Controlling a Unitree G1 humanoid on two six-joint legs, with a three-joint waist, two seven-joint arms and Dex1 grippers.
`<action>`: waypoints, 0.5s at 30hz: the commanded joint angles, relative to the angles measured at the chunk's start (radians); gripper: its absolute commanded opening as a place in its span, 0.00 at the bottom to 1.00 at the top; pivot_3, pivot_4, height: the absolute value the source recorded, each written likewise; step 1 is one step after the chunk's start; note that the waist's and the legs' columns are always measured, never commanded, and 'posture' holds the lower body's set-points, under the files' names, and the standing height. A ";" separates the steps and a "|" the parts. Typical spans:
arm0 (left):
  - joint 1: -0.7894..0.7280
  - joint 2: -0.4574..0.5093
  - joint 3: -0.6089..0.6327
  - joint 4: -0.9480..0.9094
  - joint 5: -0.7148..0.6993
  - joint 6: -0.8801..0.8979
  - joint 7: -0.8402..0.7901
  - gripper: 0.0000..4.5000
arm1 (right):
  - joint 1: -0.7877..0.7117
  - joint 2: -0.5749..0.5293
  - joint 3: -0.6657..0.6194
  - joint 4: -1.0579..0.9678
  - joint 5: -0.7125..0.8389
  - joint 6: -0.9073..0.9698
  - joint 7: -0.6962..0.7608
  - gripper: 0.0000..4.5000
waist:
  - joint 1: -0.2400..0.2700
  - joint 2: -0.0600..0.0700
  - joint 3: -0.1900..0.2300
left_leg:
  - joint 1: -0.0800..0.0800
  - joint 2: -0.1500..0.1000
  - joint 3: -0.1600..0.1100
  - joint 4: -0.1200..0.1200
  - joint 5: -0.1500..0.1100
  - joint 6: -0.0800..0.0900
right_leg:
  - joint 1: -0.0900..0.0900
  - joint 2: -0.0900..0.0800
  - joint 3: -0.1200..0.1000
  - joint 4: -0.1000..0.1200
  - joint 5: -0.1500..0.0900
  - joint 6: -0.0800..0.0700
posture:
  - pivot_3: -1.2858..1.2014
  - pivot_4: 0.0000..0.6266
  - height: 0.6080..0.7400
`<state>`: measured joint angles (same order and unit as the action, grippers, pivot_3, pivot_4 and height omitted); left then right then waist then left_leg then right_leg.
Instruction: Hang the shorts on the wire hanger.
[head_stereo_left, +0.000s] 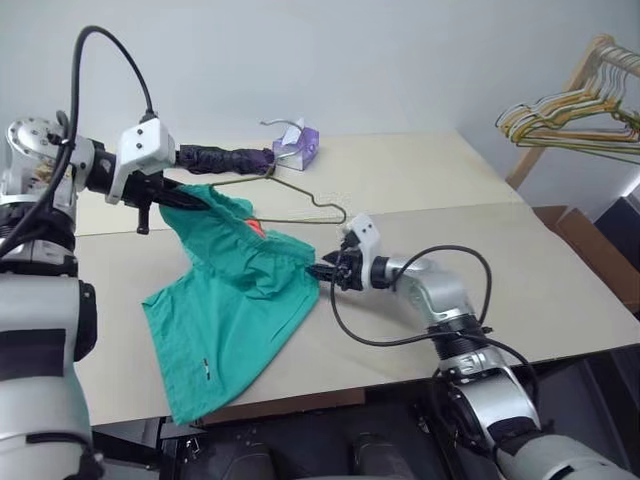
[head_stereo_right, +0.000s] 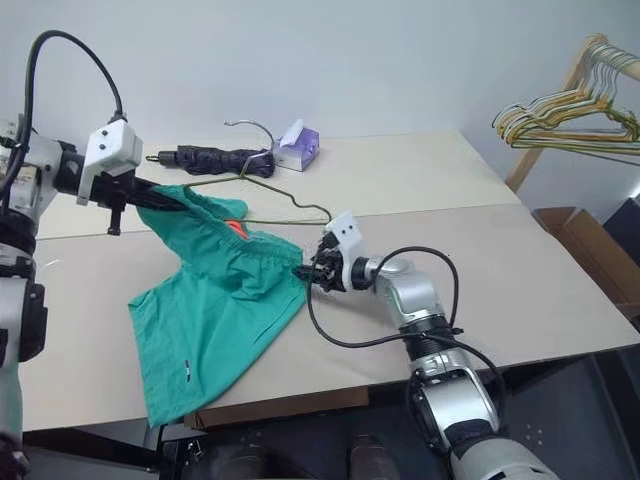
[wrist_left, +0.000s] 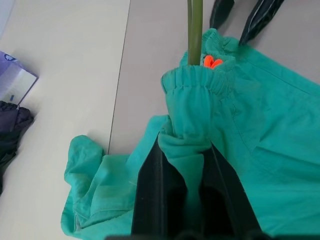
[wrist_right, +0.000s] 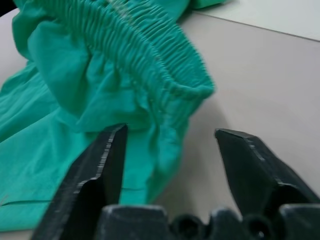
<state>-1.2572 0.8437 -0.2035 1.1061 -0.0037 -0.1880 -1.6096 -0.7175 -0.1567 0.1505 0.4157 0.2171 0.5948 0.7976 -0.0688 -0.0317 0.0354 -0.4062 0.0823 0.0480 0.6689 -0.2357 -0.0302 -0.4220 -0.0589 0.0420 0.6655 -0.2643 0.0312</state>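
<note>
The teal-green shorts (head_stereo_left: 230, 310) hang from one waistband corner, and their legs trail on the table (head_stereo_left: 420, 170). My left gripper (head_stereo_left: 195, 200) is raised at the left and shut on that bunched waistband corner (wrist_left: 185, 125). The thin wire hanger (head_stereo_left: 296, 188) runs into the waistband opening. Its wire (wrist_left: 196, 30) comes out beside an orange tag (wrist_left: 212, 62), and one corner pokes out to the right. My right gripper (head_stereo_left: 322, 270) sits low at the waistband's other end. Its fingers (wrist_right: 107, 150) stand open, one over the gathered fabric (wrist_right: 150, 75), with nothing pinched.
A purple tissue box (head_stereo_left: 297, 147) and a dark folded umbrella (head_stereo_left: 225, 158) lie at the back of the table. A rack with several yellow and grey hangers (head_stereo_left: 570, 115) stands at the right, with a cardboard box (head_stereo_left: 590, 250) below it.
</note>
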 joint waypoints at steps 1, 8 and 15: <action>-0.019 0.003 0.045 -0.043 -0.012 0.010 0.003 0.00 | -0.052 0.011 0.007 0.037 -0.017 -0.049 -0.006 0.40 | 0.000 0.000 0.000 | 0.000 0.000 0.000 0.000 0.000 0.000 | 0.000 0.000 0.000 0.000 0.000 0.000 | 0.53 0.00 1.00; 0.002 0.011 0.078 -0.068 -0.015 0.025 0.001 0.00 | -0.044 0.007 -0.007 0.038 -0.014 -0.057 -0.018 0.01 | 0.000 0.000 0.000 | 0.000 0.000 0.000 0.000 0.000 0.000 | 0.000 0.000 0.000 0.001 0.000 0.000 | 0.53 0.00 1.00; 0.035 0.025 0.067 -0.109 -0.049 0.044 -0.005 0.00 | -0.020 -0.007 0.009 0.045 -0.090 -0.139 -0.108 0.01 | 0.000 0.000 0.000 | 0.000 0.000 0.000 0.000 0.000 0.000 | 0.000 0.000 0.000 0.001 0.000 0.000 | 0.53 0.00 1.00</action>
<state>-1.2100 0.8405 -0.1453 1.0366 -0.0229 -0.1524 -1.6107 -0.7335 -0.1506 0.1737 0.4794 0.1513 0.5120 0.7236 -0.0693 -0.0318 0.0354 -0.4060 0.0823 0.0476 0.6688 -0.2357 -0.0302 -0.4220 -0.0589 0.0420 0.6665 -0.2643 0.0312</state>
